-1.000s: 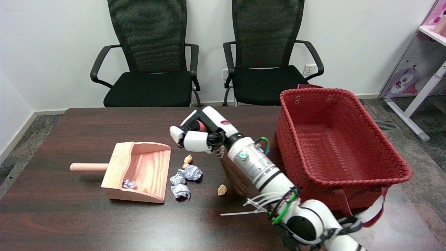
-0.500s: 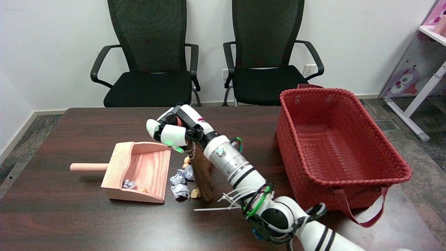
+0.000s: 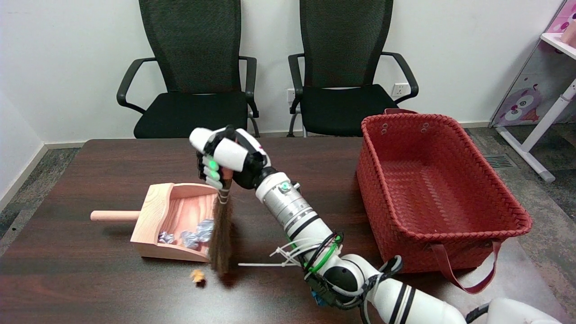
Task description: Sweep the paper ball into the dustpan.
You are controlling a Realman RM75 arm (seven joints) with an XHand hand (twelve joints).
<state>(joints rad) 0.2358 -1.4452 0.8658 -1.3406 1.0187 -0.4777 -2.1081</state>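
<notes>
Right hand (image 3: 223, 158), fingers wrapped around a small brown bristle broom (image 3: 220, 234) at the wooden dustpan (image 3: 153, 211) mouth; crumpled paper balls (image 3: 198, 233) inside may roll out if bristles drag back.

- The right hand (image 3: 225, 155) has swung the broom (image 3: 220, 234) toward nine o'clock, to the dustpan's (image 3: 155, 211) open edge.
- The paper balls (image 3: 198, 231) now lie inside the dustpan.
- One tan scrap (image 3: 196, 275) now lies at the dustpan's five o'clock.

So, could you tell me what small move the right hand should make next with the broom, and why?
Probably a short stroke toward the dustpan mouth to catch the tan scrap. The right hand holds the broom upright at the pan's open edge, the crumpled paper balls lie inside, and only that scrap sits on the table just outside the front lip.
</notes>
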